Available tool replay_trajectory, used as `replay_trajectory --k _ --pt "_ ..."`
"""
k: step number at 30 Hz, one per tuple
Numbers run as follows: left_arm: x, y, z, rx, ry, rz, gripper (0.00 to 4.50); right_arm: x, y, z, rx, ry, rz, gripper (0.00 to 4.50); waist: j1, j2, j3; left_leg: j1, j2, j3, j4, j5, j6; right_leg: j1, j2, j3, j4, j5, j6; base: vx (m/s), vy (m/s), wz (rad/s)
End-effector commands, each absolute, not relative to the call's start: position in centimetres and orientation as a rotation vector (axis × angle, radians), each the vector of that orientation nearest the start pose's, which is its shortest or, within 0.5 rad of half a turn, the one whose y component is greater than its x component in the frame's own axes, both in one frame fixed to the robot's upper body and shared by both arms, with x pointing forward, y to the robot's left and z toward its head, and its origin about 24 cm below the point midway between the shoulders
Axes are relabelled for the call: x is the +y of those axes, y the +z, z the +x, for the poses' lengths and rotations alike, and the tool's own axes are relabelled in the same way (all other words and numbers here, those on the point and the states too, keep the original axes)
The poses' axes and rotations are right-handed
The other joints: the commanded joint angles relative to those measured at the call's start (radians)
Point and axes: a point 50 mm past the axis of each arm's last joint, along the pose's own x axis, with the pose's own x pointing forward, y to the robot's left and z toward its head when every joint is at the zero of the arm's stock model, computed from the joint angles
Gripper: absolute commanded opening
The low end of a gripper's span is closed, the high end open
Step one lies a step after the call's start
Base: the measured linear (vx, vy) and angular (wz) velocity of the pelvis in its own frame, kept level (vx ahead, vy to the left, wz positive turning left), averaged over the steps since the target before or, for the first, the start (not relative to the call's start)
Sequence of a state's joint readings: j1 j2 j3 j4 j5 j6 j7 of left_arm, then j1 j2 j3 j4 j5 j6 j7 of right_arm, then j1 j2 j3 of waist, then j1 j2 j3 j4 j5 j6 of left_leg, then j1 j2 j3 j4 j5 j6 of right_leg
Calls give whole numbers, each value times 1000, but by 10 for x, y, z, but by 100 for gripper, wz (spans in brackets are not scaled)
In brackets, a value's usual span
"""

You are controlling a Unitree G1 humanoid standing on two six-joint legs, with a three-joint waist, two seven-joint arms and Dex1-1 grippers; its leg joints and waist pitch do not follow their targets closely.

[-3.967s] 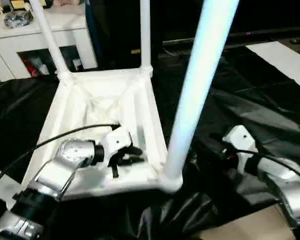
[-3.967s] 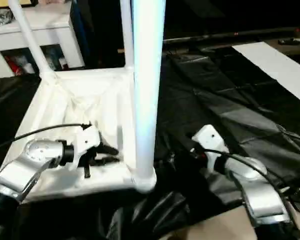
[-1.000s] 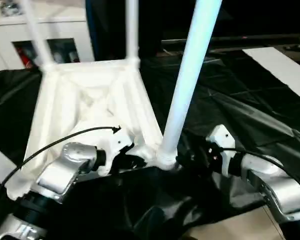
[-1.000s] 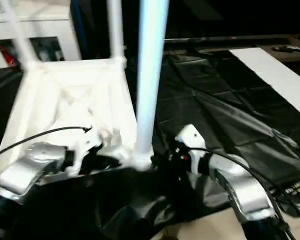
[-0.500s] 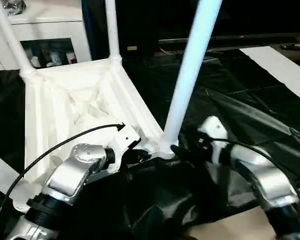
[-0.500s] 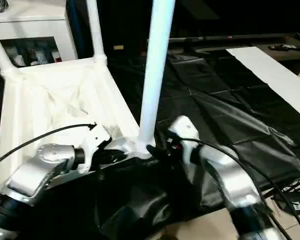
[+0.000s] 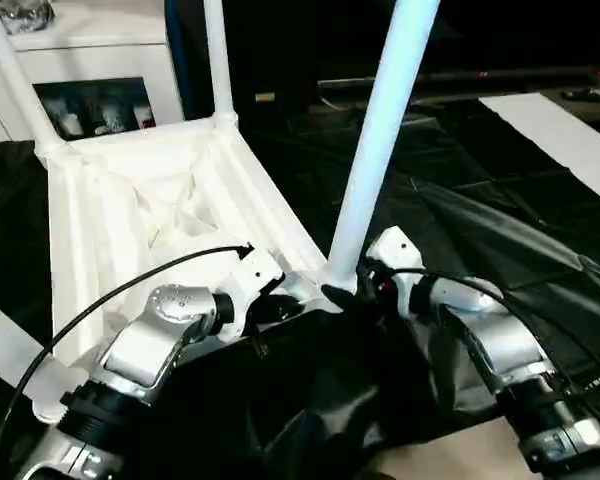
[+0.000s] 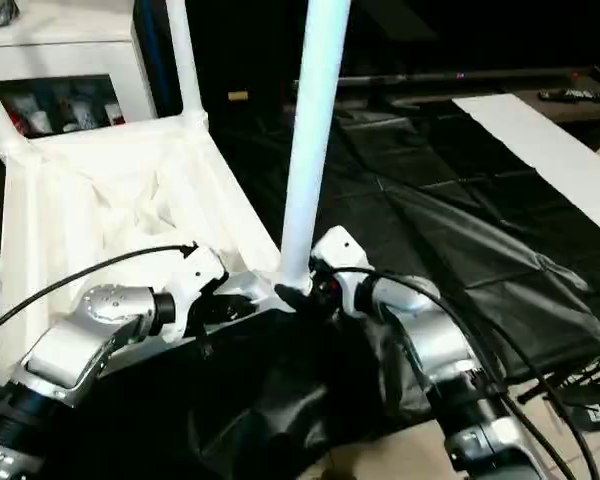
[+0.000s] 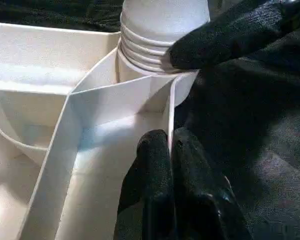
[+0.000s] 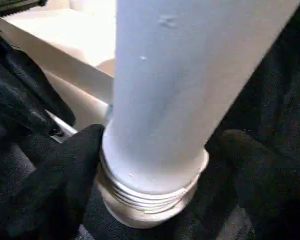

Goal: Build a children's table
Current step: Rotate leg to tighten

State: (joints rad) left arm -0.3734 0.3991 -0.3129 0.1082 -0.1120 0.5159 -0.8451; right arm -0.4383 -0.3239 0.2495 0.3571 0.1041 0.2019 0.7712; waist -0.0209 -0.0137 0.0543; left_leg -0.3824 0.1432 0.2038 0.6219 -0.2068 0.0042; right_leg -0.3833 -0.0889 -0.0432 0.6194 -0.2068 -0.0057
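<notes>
The white plastic ribbed tabletop (image 7: 150,220) lies upside down on black sheeting (image 7: 500,220), its near corner at the sheet's crumpled edge. A thin rib is pinched by the closed left gripper (image 9: 170,150). The long white tapered leg (image 7: 380,150) in that corner socket is straddled (not yet squeezed) by the wide-spread right gripper (image 10: 160,165). A white glass-fronted cabinet (image 7: 90,70) stands behind.

We count one upturned tabletop (image 7: 150,215), four legs (image 7: 380,140) standing in its sockets, and two tools (image 7: 355,290).
</notes>
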Motion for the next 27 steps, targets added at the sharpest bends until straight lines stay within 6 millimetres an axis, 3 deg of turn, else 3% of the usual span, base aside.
replay_trajectory --k 1,16,19,21,23,24,26,27 --pt "127 48 284 514 -1051 277 0 -129 54 315 273 927 -268 378 7 -6 -61 19 88 -42 -79 -156 45 35 -68 46 -68 -134 -272 0 0 0" --pt "128 47 284 518 -1072 293 0 -123 50 315 246 958 -236 277 6 -4 -62 18 89 -43 -81 -155 46 33 -67 45 -65 -114 -278 0 0 0" --pt "118 50 297 475 -991 274 0 -115 43 322 228 797 -167 274 5 -4 -60 20 86 -41 -82 -166 38 27 -67 47 -70 -142 -276 0 0 0" --pt "112 52 305 449 -933 260 0 -109 38 324 238 713 -120 274 1 -4 -59 19 86 -45 -86 -207 4 28 -68 46 -76 -217 -257 0 0 0" --pt "105 53 312 435 -886 239 0 -100 34 326 254 648 -82 274 -3 -8 -59 18 87 -45 -88 -226 -3 25 -68 47 -79 -236 -244 0 0 0" --pt "102 53 314 430 -872 233 0 -97 33 327 263 618 -70 274 1 -4 -60 26 86 -44 -87 -229 -12 18 -67 48 -81 -238 -241 0 0 0" --pt "94 54 318 419 -853 225 0 -89 30 329 282 563 -51 274 -1 -5 -62 17 86 -47 -89 -211 -13 28 -69 46 -77 -217 -238 0 0 0" --pt "84 54 321 404 -856 231 0 -77 29 329 286 568 -52 274 0 -3 -62 21 86 -45 -90 -208 -12 22 -67 46 -79 -206 -235 0 0 0"
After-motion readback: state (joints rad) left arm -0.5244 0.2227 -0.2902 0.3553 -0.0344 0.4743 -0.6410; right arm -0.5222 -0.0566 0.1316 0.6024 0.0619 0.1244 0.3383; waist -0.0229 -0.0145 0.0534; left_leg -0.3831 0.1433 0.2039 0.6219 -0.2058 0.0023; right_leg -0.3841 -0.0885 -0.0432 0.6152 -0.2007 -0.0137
